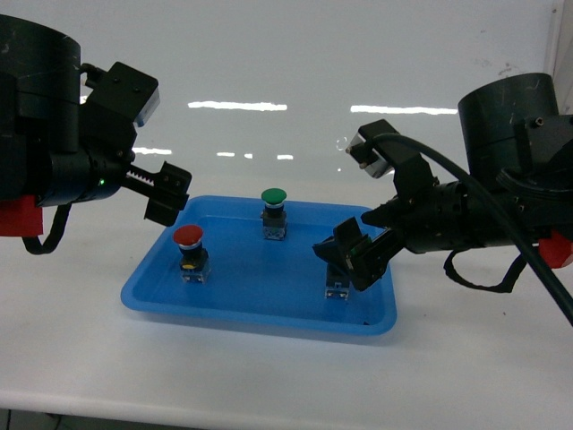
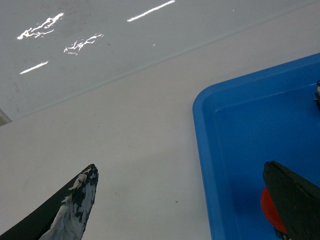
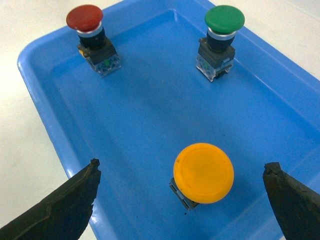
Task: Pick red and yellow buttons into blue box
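Both targets stand upright inside the blue box (image 1: 143,300): right gripper (image 3: 182,200), spread wide, is above the yellow button (image 3: 203,172); left gripper (image 1: 166,193), released, hovers near the red button (image 1: 189,237).

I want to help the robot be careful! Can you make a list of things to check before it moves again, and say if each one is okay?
1. Red button inside the blue box: ok, standing upright.
2. Yellow button inside the box: ok, upright on the floor of the box.
3. Right gripper let go of the yellow button: ok, fingers wide apart, not touching it.
4. Left gripper empty: ok, open, nothing between its fingers.
5. Green button is also in the box: not ok, the task names only red and yellow.
6. Right gripper free to lift straight up: cannot tell for sure, though nothing shows above it.
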Controlling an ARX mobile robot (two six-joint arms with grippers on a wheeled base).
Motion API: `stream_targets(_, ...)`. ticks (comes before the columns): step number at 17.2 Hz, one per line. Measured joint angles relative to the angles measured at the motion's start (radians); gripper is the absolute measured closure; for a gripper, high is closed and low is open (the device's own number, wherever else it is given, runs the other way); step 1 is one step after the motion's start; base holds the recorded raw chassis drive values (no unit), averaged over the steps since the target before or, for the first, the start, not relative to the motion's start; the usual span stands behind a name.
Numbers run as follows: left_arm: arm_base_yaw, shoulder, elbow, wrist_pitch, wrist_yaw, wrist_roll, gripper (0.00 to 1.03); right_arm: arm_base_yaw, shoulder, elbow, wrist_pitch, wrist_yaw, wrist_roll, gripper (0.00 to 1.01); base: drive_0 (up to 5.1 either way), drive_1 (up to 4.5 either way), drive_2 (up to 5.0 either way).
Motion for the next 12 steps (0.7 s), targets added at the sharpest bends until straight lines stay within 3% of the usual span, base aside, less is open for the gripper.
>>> stream_targets(2,0.0,0.0,0.0,0.0,0.0,0.0,0.05,0.005,0.012,-0.007,0.019,0.029,-0.013,0.03,0.0,0.0,0.0)
stream_targets(12,0.0,0.0,0.0,0.0,0.0,0.0,0.05,0.01,0.053,0.006,0.006,0.034,-0.016,0.03,0.0,0.0,0.0)
